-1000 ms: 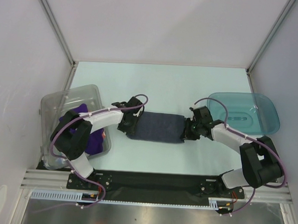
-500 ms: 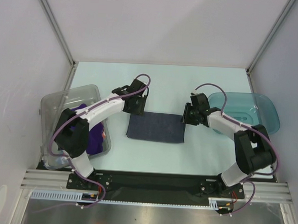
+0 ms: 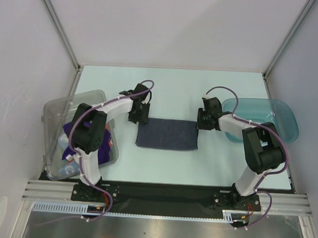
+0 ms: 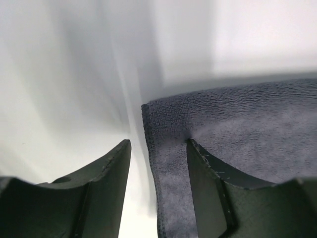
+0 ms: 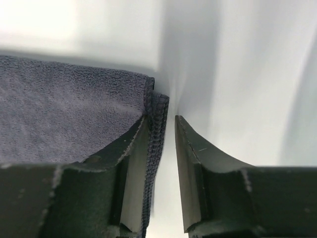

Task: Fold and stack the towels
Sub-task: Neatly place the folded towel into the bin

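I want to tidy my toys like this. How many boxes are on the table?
2. A clear plastic bin sits on the left, with cloths inside. A teal tray sits on the right. I see no others.

The pale table (image 3: 171, 93) carries a navy towel (image 3: 167, 133) between a clear bin (image 3: 69, 101) and a teal tray (image 3: 265, 124).

Two slim arms, the left arm (image 3: 110, 108) and the right arm (image 3: 232, 123), have white shells and chunky black joints. A thin purple cable (image 3: 144, 81) loops along each. The fingers (image 4: 99, 193) are matte black wedges, lightly scuffed.
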Robot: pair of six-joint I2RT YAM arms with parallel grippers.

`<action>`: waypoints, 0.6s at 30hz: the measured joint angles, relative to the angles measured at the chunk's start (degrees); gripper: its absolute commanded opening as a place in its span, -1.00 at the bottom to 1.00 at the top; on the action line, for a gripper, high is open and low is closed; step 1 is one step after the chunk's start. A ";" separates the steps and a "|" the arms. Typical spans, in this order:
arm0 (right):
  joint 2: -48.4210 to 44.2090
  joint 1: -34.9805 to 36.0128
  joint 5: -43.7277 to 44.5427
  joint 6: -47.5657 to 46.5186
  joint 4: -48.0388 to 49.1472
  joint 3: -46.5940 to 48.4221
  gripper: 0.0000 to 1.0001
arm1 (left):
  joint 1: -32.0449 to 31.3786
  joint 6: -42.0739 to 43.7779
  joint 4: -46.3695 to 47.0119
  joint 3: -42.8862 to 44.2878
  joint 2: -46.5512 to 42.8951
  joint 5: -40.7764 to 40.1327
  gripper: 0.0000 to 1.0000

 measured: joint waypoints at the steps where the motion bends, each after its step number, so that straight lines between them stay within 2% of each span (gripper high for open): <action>1: 0.00 -0.26 -0.31 -0.44 -0.33 0.31 -0.25 | 0.07 0.02 -0.68 0.76 0.00 -0.09 0.11; 3: -0.31 -0.52 -0.96 -0.66 -1.57 1.14 -0.04 | 0.07 0.04 -1.70 2.54 0.00 -0.66 0.12; 5: -1.97 -0.72 -1.79 -0.15 -3.65 1.73 0.07 | 0.07 0.15 -2.75 4.15 -0.55 -1.57 0.11; 9: -7.72 -0.74 -4.15 2.40 -6.73 1.44 0.12 | -0.11 0.55 -4.07 3.26 -5.60 -1.60 0.10; 14: -12.63 -0.17 -5.42 5.86 -6.54 -2.49 0.15 | -0.76 0.26 -0.63 -7.30 -18.38 5.68 0.08; 18: -12.59 0.24 -5.38 7.98 -6.27 -5.73 0.16 | -2.29 -0.83 2.93 -15.37 -20.63 11.17 0.05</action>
